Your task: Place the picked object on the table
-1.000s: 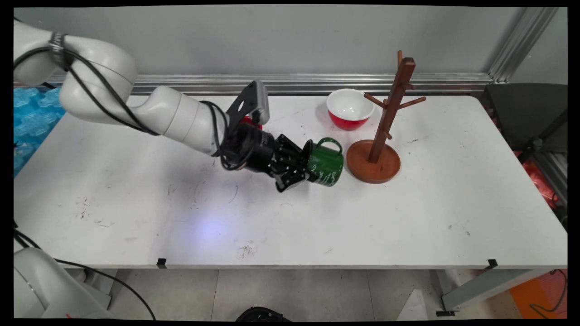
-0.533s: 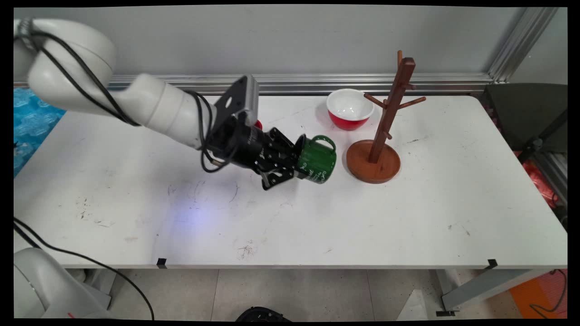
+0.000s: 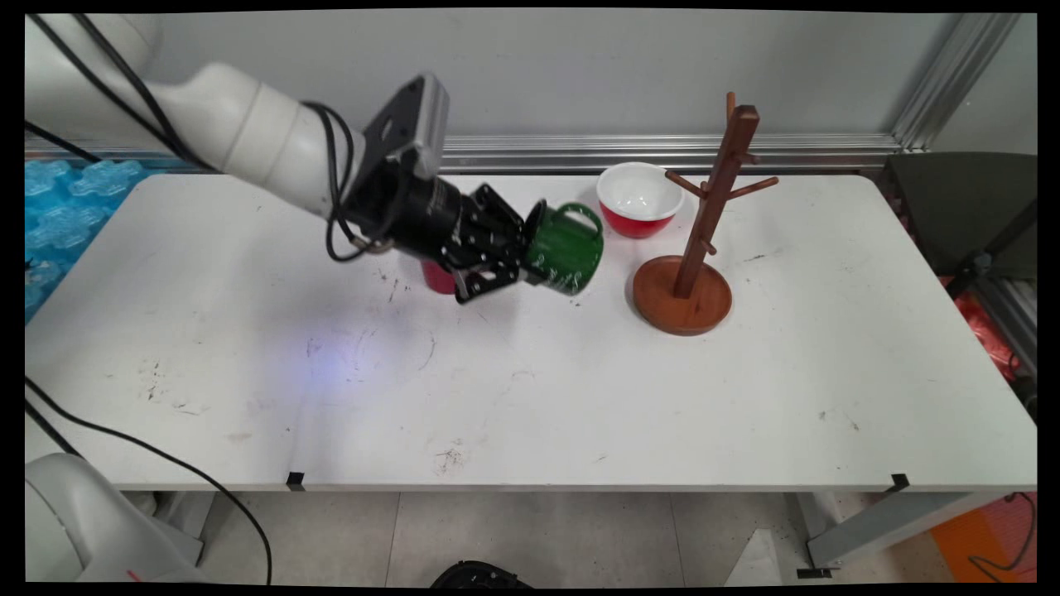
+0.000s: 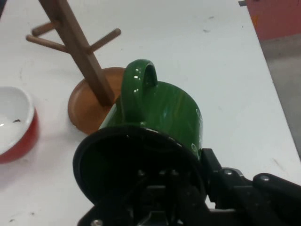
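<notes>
Left of the table's [image 3: 745, 397] middle, toward the far side, the arm [image 3: 248, 145] reaches in from the upper left with black cables [image 3: 331, 199] looped round its wrist. Just below and behind its black wrist a red cup [image 3: 437, 277] shows on the table, mostly hidden by the gripper's linkage. The gripper [image 3: 520, 252] points right and slightly downward, and its jaws are clamped on the rim of a green mug [image 3: 565, 250]: one finger goes inside the mug's mouth and the other lies against the outside wall. The mug is held on its side, clear of the table, with its mouth toward the gripper, its base toward the right and its handle [image 3: 580, 215] uppermost. In the hand view the mug [image 4: 160, 117] fills the middle, its dark mouth nearest the camera and its handle [image 4: 137, 77] arching up on top. Right of the mug and a little farther back, a red bowl [image 3: 639, 199] with a white inside stands upright near the table's far edge. Just right of the bowl rises a wooden mug tree [image 3: 704, 215], its upright post set in a round wooden base [image 3: 682, 295] and its pegs bare. Mug and tree are near one another but apart.
</notes>
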